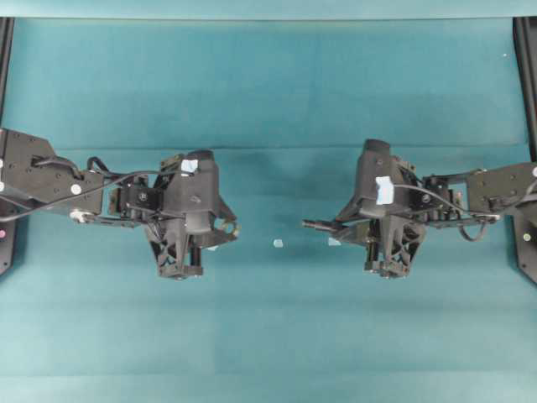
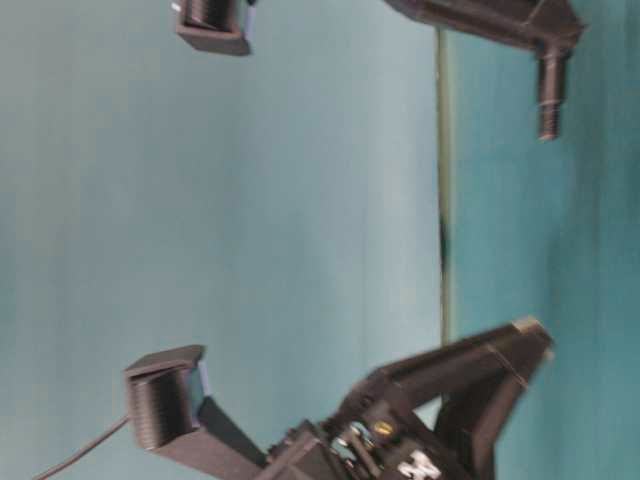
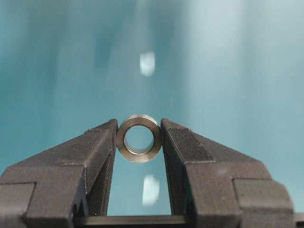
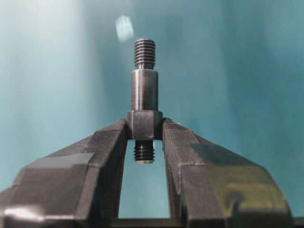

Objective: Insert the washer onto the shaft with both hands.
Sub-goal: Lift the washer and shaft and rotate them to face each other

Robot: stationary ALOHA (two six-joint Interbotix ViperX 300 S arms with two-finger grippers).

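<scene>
Small silvery metal washer (image 3: 138, 138), round ring with an open centre hole, faint brassy tint: pinched edge-on between the two fingertips of the left claw (image 3: 138, 137), its hole facing the left wrist camera, teal showing through it. Short dark-grey metal shaft (image 4: 144, 97), stepped, with threaded ends and a smooth middle barrel: clamped at its squarish collar between the fingertips of the right claw (image 4: 144, 126), the longer threaded end projecting beyond the tips, the shorter threaded stub pointing back between the fingers. In the overhead view the shaft (image 1: 317, 225) sticks out level from the right claw (image 1: 336, 225) toward the middle of the scene; the left claw (image 1: 228, 228) faces it from the other side, the two well apart, and the washer there is too small to make out clearly. Both claws are black, with pointed triangular fingers, black cables and white tags, and both are held above the surface. Small pale white speck (image 1: 278, 243): lying on the tabletop between the two claws, touching neither; blurred in both wrist views. Teal cloth-covered tabletop (image 1: 268, 92): carries the speck. Black frame rails (image 1: 527, 75): at the left and right edges of the overhead view.
</scene>
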